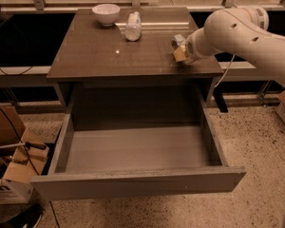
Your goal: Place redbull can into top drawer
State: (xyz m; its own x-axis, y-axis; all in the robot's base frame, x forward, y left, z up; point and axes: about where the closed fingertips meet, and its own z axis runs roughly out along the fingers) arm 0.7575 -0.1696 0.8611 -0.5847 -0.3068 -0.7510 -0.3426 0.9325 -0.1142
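Note:
The redbull can (177,40) is a small silver can on the right part of the brown-grey cabinet top (109,56). My gripper (181,52) is on the end of the white arm coming in from the right. It sits low over the cabinet top, right against the can's near side. The can is partly hidden by it. The top drawer (137,183) is pulled wide open below the cabinet top. Its grey inside shows nothing in it.
A white bowl (106,13) and a clear plastic bottle (133,25) stand at the back of the cabinet top. Cardboard boxes (9,175) and cables lie on the floor at the left. A railing and windows run behind the cabinet.

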